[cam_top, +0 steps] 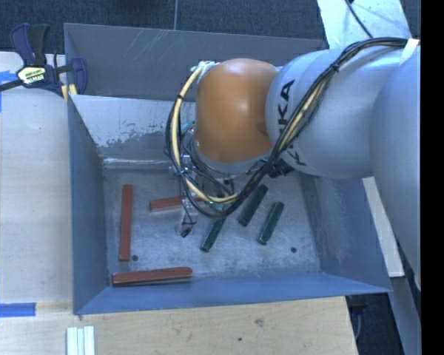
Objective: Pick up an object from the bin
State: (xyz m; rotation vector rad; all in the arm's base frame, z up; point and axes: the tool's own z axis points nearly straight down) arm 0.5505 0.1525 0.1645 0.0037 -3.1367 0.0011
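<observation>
Three red-brown sticks (125,222) | three dark green sticks (271,222) | claw (185,224) state: cannot tell

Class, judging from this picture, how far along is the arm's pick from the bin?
Done: the gripper is low in the bin, beside a short red-brown stick. In hand: no grasp is visible. Left: gripping and lifting it, or the dark green stick nearby.

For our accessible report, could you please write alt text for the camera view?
The gripper hangs low in the grey bin beside a short red-brown stick; two longer red-brown sticks and three dark green sticks lie around.
</observation>
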